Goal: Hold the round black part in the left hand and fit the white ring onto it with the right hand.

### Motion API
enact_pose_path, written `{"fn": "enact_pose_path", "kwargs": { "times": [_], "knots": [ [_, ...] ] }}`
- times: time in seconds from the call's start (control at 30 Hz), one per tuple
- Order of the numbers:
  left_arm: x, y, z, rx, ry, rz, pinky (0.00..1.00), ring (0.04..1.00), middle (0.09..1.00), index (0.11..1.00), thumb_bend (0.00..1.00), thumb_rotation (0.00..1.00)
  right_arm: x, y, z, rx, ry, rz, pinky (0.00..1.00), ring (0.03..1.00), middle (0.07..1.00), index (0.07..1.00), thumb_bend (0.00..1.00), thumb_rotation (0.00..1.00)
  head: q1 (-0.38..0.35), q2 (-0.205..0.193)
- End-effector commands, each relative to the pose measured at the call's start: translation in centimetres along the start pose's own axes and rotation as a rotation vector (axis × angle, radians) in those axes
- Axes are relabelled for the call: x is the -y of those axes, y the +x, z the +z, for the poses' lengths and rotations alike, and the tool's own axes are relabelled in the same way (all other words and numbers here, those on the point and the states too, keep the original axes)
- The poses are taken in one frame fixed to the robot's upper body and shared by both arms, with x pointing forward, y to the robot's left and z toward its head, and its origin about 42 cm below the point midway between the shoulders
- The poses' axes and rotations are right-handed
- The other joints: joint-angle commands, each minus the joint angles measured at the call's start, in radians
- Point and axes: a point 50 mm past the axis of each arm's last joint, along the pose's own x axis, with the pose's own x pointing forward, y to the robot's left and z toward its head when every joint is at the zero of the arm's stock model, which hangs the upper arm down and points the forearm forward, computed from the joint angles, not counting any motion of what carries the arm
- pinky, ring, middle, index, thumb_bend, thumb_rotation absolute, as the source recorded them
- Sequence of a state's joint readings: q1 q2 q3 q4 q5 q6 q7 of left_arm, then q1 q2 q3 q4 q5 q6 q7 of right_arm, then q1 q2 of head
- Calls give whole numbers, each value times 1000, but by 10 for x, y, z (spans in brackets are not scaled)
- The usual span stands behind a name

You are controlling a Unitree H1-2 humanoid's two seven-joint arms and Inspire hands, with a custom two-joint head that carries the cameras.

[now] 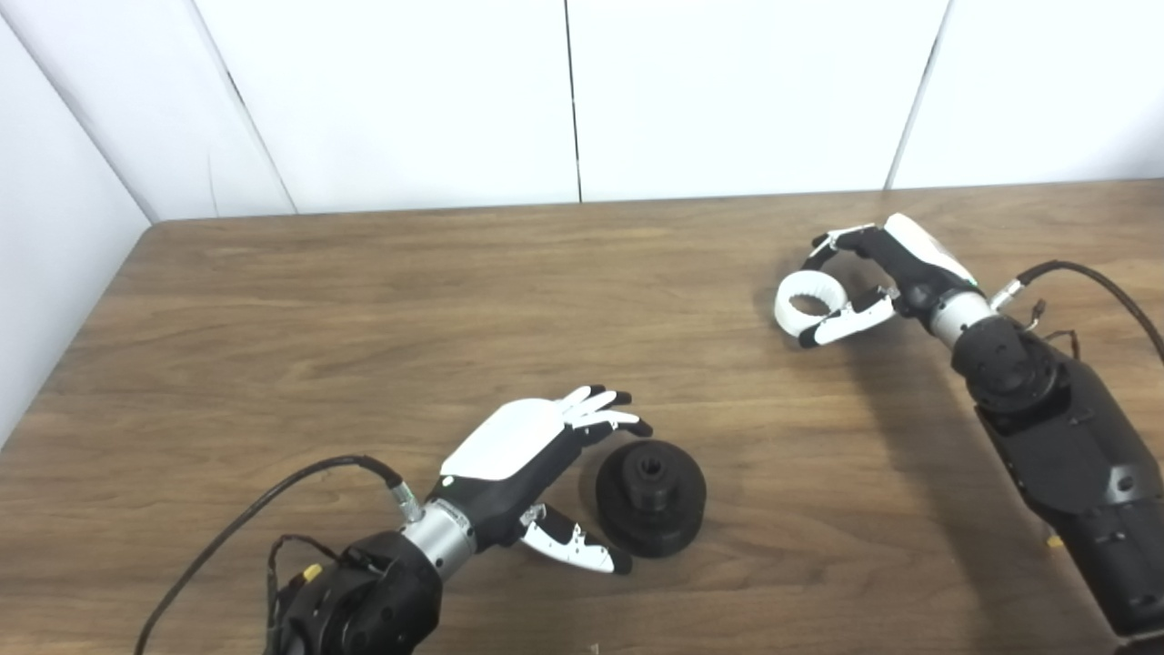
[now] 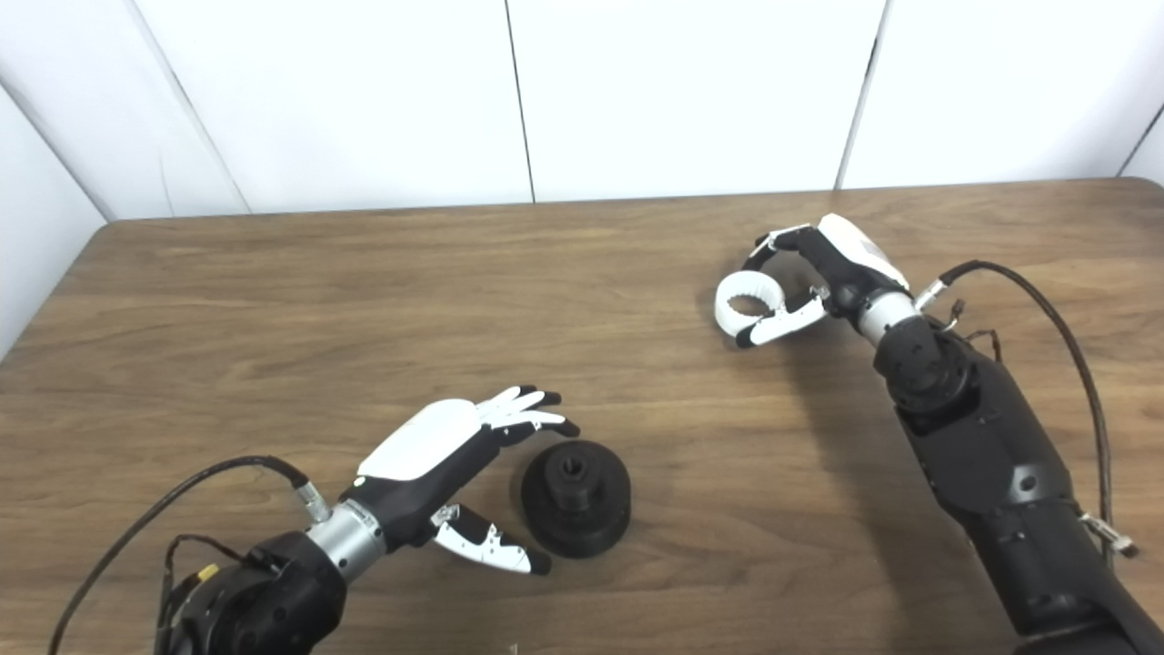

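Note:
The round black part (image 1: 651, 496) rests on the wooden table (image 1: 364, 309), near the front and a little left of centre, with a hole in its raised hub. My left hand (image 1: 536, 455) is open around its left side, fingers above and thumb below, close to it but not closed on it. The white ring (image 1: 807, 305) lies on the table at the right. My right hand (image 1: 878, 273) curls around it, thumb under its near side and fingers arching over its far side; whether they press on it I cannot tell.
White wall panels (image 1: 564, 91) stand behind the table's far edge. The left table edge runs along a white side wall. Black cables (image 1: 1100, 282) trail from both wrists across the tabletop.

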State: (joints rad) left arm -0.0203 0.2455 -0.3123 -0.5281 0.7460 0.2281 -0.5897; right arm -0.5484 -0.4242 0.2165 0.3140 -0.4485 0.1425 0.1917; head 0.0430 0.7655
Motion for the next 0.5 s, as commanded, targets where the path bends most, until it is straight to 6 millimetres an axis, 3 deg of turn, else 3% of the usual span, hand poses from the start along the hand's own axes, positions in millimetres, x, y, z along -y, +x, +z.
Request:
{"fn": "enact_pose_path", "kwargs": {
  "times": [0.0, 0.47],
  "knots": [
    [-20, 3, 10, 43, 25, 92, 951, 1000, 966, 816, 950, 213, 28, 5, 23, 81, -15, -66, 920, 937, 841, 492, 525, 146, 1, 1],
    [-22, 18, 3, 19, 30, 90, 888, 1000, 957, 817, 953, 201, 28, -15, 39, 145, -37, -49, 900, 931, 843, 493, 524, 151, -4, 1]
  ]
}}
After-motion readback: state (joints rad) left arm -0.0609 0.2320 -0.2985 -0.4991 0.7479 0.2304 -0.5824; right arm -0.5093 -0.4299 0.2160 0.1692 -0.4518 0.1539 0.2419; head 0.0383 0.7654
